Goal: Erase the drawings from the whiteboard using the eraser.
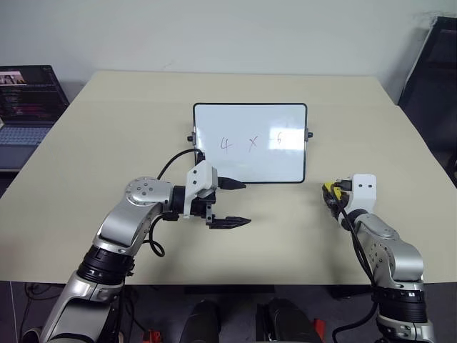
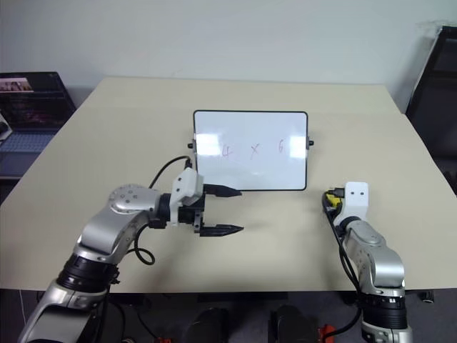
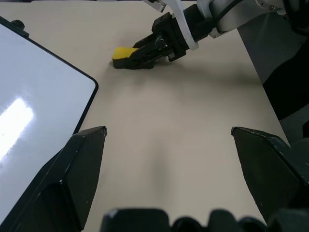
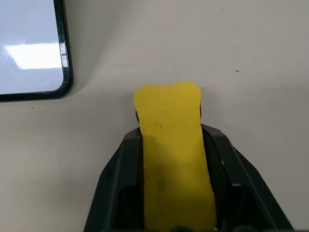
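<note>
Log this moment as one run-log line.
stage: eraser grasp | right gripper: shut on eraser, on table right of whiteboard | left gripper: open, at whiteboard's near left corner | drawings: unerased

So the yellow eraser [image 4: 171, 159] is wedged right between the two black fingers [image 4: 120, 183] of the right gripper [image 4: 173, 140], pinched on both long sides. Its rounded end sticks out past the fingertips, lying on the beige table [image 4: 193, 48]. The whiteboard [image 4: 29, 48] corner sits beyond the jaws and off to one side, not touching the eraser.
</note>
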Available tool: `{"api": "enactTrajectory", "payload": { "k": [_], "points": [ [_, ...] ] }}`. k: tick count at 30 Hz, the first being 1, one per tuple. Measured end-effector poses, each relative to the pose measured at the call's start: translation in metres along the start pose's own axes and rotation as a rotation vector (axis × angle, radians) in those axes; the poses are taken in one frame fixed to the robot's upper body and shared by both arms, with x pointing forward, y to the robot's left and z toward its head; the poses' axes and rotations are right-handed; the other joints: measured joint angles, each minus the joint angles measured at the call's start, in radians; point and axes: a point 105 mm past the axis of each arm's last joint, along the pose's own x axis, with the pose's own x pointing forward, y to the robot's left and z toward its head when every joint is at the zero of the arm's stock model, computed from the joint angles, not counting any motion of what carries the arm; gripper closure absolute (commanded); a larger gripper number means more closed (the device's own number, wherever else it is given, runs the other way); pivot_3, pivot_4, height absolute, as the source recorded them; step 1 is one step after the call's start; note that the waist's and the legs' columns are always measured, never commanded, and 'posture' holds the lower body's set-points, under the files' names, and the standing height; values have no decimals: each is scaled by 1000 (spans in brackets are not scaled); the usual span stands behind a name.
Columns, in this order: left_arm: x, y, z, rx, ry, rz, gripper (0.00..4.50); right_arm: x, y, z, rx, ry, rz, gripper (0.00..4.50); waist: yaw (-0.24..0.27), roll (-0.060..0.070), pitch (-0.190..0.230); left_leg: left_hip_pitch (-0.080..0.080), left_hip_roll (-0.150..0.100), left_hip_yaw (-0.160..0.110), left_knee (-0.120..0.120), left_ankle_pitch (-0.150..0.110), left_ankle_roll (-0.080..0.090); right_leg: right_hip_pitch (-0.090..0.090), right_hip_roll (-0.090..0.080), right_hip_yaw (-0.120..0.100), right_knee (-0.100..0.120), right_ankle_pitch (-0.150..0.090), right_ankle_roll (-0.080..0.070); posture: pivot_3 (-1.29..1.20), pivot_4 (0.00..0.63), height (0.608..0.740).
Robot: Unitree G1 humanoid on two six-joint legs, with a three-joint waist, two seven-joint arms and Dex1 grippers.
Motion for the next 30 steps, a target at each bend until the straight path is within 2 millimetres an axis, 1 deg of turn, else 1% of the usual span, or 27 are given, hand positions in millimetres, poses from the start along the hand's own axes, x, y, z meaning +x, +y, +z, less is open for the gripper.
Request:
{"api": "enactTrajectory", "payload": {
  "k": [3,7,12,14,15,17,20,22,24,25,28,30],
  "points": [
    [0,2,-1,-13,6,20,0,0,1,0,4,-3,2,3273,0,0,0,0,0,0,0,0,0,0,0,0,0,0,0,0,150,740],
    [0,7,-7,-50,38,84,0,-1,2,2,1,-12,8,3273,0,0,0,0,0,0,0,0,0,0,0,0,0,0,0,0,150,740],
    [1,17,-12,-53,58,201,0,-16,8,21,-71,-92,61,3273,2,0,0,0,0,-1,1,0,0,0,0,0,0,0,0,0,150,740],
    [2,24,-14,-72,76,266,0,-26,22,34,-97,-144,130,3273,0,0,0,0,0,-1,1,0,0,0,0,0,1,0,0,0,150,740],
    [1,27,-15,-79,90,294,0,-31,34,44,-80,-181,182,3273,-3,0,0,0,1,-2,1,0,0,0,0,0,1,0,0,0,150,740],
    [0,33,-12,-73,108,327,0,-34,50,62,-79,-227,251,3273,-8,0,0,0,1,-2,2,0,0,0,0,0,2,0,0,0,150,740],
    [1,44,-2,-50,117,379,0,-35,68,91,-124,-293,316,3273,-7,0,0,0,0,-2,3,0,0,1,0,-1,2,1,1,0,150,740],
    [2,51,6,-37,113,418,0,-29,82,107,-161,-318,357,3273,-7,0,0,0,-1,-2,3,0,0,1,0,-1,2,1,1,0,150,740],
    [3,57,13,-23,106,442,0,-23,92,117,-186,-326,378,3273,-7,0,0,0,-1,-2,3,0,0,1,0,-1,2,2,0,0,150,740],
    [3,59,14,-21,107,456,0,-18,97,121,-200,-329,383,3273,-7,0,0,0,0,-2,2,0,0,1,0,-1,2,3,-3,0,150,740],
    [1,65,7,-46,130,496,0,1,104,129,-236,-322,384,3273,-8,0,0,0,-1,-1,2,0,0,0,0,-1,2,4,-3,0,150,740],
    [0,66,4,-55,137,508,0,12,107,131,-255,-313,378,3274,-7,0,0,-1,0,-2,2,0,0,0,0,-1,1,4,-4,0,150,740]
  ]
}}
